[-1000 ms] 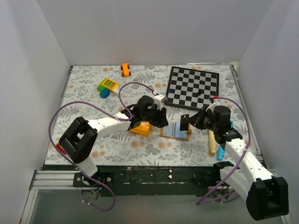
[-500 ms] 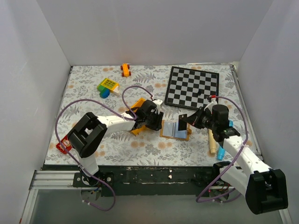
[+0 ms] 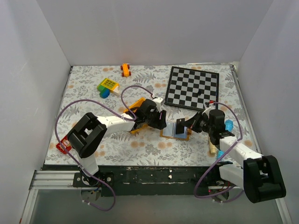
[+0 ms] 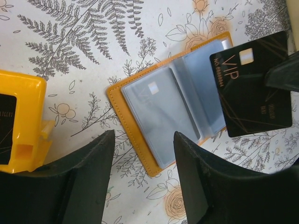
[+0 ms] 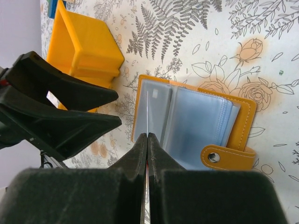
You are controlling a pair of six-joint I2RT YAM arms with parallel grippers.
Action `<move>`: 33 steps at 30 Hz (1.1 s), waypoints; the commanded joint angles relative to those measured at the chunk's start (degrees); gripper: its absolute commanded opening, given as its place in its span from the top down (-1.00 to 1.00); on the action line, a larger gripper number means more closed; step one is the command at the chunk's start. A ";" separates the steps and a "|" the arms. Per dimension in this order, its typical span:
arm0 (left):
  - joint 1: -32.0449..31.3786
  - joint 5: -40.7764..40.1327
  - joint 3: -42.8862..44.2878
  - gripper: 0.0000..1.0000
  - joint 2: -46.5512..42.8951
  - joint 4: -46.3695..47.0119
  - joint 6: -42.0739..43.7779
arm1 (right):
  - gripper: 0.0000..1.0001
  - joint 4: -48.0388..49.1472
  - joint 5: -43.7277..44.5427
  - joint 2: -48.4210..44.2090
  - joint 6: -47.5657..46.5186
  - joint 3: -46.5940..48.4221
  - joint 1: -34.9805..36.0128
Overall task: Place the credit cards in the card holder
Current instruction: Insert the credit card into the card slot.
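The card holder point(image 3: 176, 132) lies open on the table, tan-orange outside with pale blue-grey sleeves point(image 4: 163, 109) point(image 5: 191, 123). My right gripper point(image 3: 194, 125) point(image 5: 147, 140) is shut on a black credit card point(image 3: 181, 126) marked VIP point(image 4: 252, 88). It holds the card on edge just above the holder's sleeves, and the card shows as a thin line point(image 5: 147, 114). My left gripper point(image 3: 159, 119) point(image 4: 142, 161) is open with nothing between its fingers, just beside the holder's left edge. Another black card point(image 4: 6, 128) shows inside the yellow bin.
The yellow bin point(image 3: 136, 108) point(image 5: 84, 46) stands just left of my left gripper. A chequered board point(image 3: 193, 87) lies at the back right. A toy block point(image 3: 108, 85) and an orange car point(image 3: 125, 69) sit at the back left, and a wooden peg point(image 3: 212, 147) by my right arm.
My left gripper has come down by the holder's left edge and spread its fingers wider. My right gripper has lowered the card towards the open holder.
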 commanded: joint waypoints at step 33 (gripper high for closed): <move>-1.95 -9.63 -0.07 0.28 1.49 -3.78 -3.37 | 0.97 11.78 -0.39 6.73 0.61 -3.40 -1.11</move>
